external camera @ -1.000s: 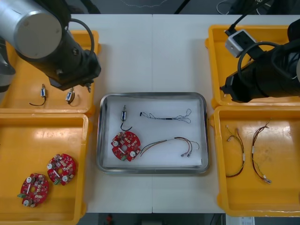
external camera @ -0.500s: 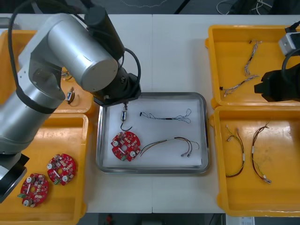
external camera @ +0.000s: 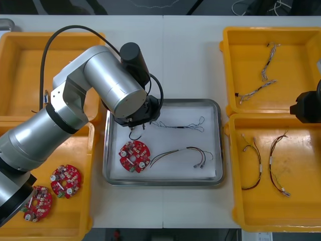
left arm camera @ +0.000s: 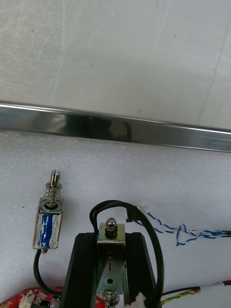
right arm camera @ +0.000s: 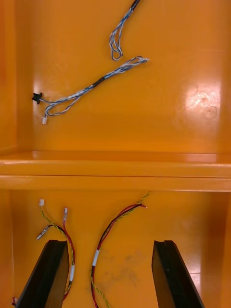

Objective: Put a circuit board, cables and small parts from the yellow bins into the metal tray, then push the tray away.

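Within a second the left arm had swung off the far left yellow bin [external camera: 20, 60] and in over the metal tray [external camera: 163, 183], bringing the left hand [left arm camera: 110, 240] above the tray's far left corner. The right arm had meanwhile drawn back to the right edge of the tabletop [external camera: 185, 55]. By this judgement a second small part was about to be delivered, with the push of the tray yet to come.

The left hand was closed on a small metal part [left arm camera: 111, 230], its fingers held apart only by the part's width and a black lead looping out beside them. Whether that part already touched the white lining could not be told. Just beside the hand another small metal part [left arm camera: 48, 219] lay in the tray. The tray also held a twisted blue and white cable [external camera: 178, 123], a red and yellow cable [external camera: 180, 153] and a round red circuit board [external camera: 134, 155].

The right hand [right arm camera: 108, 269] hung wide open and empty over the near right bin [external camera: 301, 211], above the red and yellow cables left there [right arm camera: 113, 226].
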Tool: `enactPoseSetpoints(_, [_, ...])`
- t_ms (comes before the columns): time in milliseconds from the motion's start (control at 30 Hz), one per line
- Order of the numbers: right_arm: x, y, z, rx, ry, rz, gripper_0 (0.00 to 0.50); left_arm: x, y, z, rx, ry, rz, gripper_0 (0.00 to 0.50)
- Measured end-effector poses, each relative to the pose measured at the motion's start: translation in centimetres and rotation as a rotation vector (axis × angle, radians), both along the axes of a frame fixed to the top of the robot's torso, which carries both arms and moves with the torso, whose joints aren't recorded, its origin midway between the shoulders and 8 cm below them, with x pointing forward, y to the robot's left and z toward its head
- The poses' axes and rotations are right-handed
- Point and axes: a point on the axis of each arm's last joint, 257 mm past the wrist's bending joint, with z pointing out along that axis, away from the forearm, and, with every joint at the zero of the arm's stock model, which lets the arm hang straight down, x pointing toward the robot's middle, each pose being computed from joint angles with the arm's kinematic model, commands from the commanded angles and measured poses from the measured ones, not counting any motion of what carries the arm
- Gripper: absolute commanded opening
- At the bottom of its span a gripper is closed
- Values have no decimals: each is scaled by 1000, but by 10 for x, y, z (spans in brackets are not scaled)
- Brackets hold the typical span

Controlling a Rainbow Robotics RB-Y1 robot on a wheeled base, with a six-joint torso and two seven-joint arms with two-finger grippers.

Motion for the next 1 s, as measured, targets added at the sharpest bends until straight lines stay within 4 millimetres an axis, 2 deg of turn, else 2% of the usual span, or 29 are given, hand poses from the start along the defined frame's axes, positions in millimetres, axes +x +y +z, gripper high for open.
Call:
enactPoseSetpoints(400, [-19, -19, -25, 15, 58, -59, 500, 6, 4, -18, 22, 1, 8, 4])
enactPoseSetpoints(433, [-22, -20, -28, 19, 65, -67, 500, 6, 5, -18, 23, 1, 8, 32])
enactPoseSetpoints(467, [-24, -22, -31, 26, 71, -79, 500, 6, 5, -18, 23, 1, 9, 88])
enactPoseSetpoints(500, [-26, -23, -34, 33, 77, -92, 500, 6, 5, -18, 23, 1, 9, 275])
enactPoseSetpoints(533, [-28, -25, -36, 38, 83, -100, 500, 6, 5, -17, 24, 1, 9, 406])
enactPoseSetpoints(600, [-33, -28, -41, 42, 94, -110, 500, 7, 5, -17, 24, 0, 9, 500])
enactPoseSetpoints(867, [-48, -41, -54, 54, 127, -144, 500, 7, 4, -16, 25, -3, 9, 500])
enactPoseSetpoints(1000, [-54, -43, -61, 59, 145, -153, 500, 1, 7, -12, 42, 8, 8, 500])
